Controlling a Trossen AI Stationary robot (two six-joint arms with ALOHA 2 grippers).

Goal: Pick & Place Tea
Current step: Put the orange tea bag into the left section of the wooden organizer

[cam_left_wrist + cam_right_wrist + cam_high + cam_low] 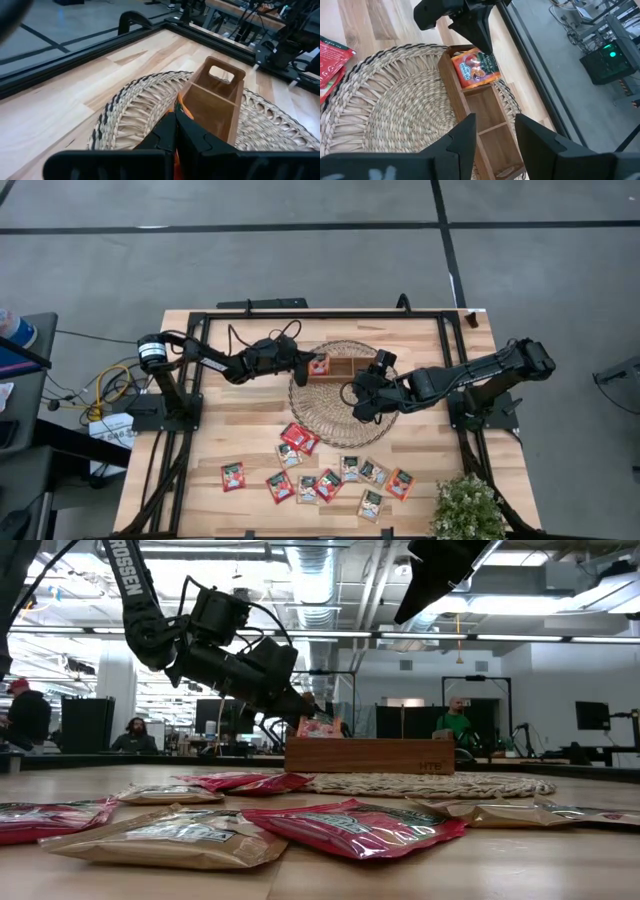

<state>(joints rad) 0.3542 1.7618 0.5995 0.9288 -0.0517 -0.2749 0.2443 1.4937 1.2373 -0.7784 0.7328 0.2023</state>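
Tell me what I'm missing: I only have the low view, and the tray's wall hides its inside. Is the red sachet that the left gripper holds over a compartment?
Observer: Yes. The left gripper is shut on the red-orange sachet, which hangs tilted into the end compartment of the wooden tray, on the left arm's side.
Operator: Anything in the other compartments?
Observer: The right wrist view shows the middle one bare, and the far one looks bare too.
Operator: Where is the right gripper?
Observer: The right gripper hovers open over the wicker mat, beside the tray on the side toward the loose sachets, holding nothing.
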